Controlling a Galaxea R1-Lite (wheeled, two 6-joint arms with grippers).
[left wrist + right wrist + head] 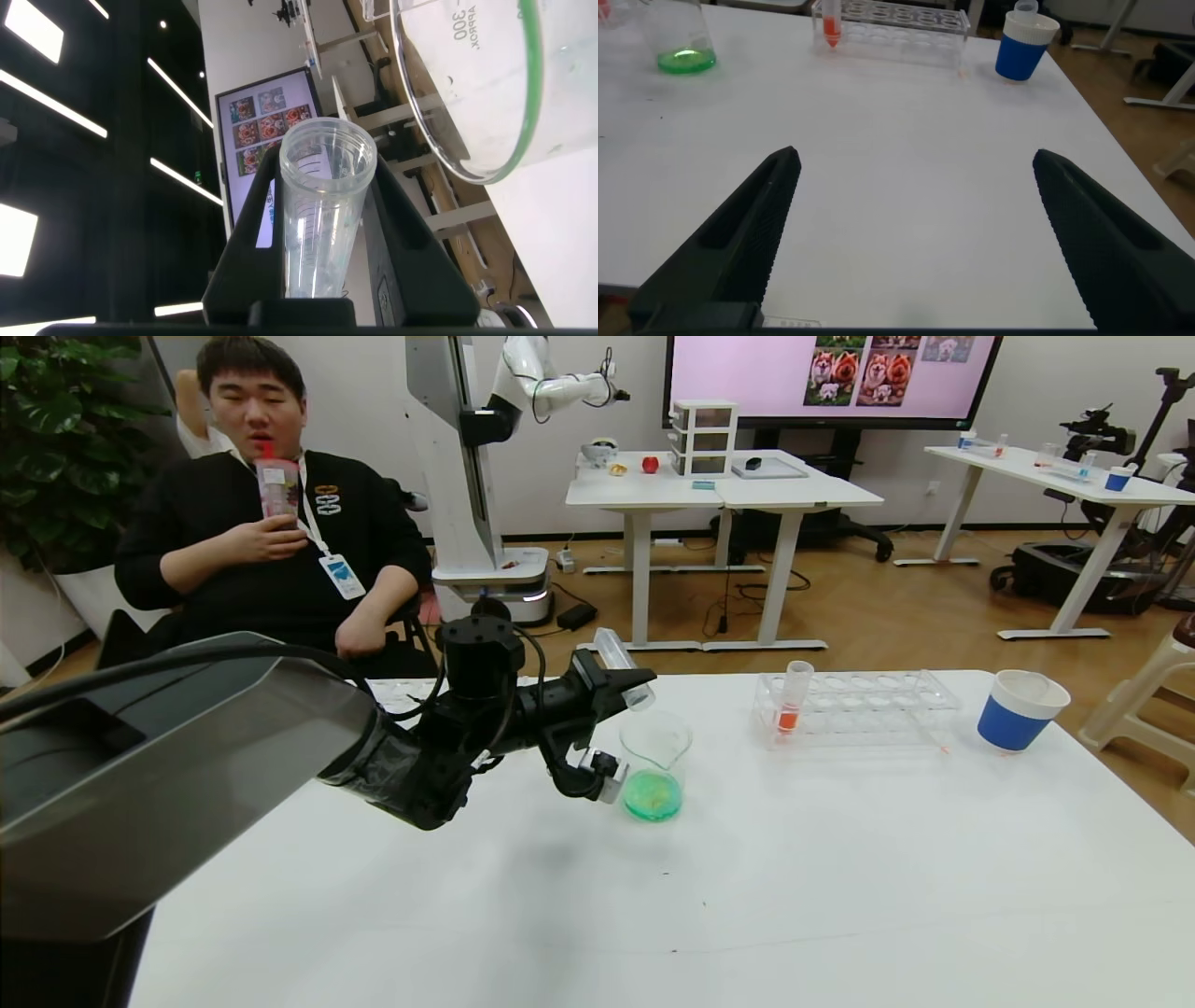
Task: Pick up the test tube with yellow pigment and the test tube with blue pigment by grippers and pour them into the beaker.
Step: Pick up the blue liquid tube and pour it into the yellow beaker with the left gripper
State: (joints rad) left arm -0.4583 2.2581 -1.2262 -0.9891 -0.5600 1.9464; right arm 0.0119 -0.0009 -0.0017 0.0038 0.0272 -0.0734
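My left gripper [621, 689] is shut on a clear test tube [624, 674], tilted mouth-down over the rim of the beaker [655, 747]. In the left wrist view the tube [322, 205] looks empty between the fingers, so I cannot tell which pigment it held. The beaker's rim [476, 84] is close beside its mouth. The beaker holds green liquid [652, 795] in its bottom and also shows in the right wrist view [682, 37]. No tube with yellow or blue liquid is in view. My right gripper [917, 157] is open and empty above the bare table, out of the head view.
A clear tube rack [854, 705] stands to the right of the beaker with one orange-liquid tube [794, 700] at its left end. A blue paper cup [1022, 709] stands near the table's far right corner. A person sits behind the table's left side.
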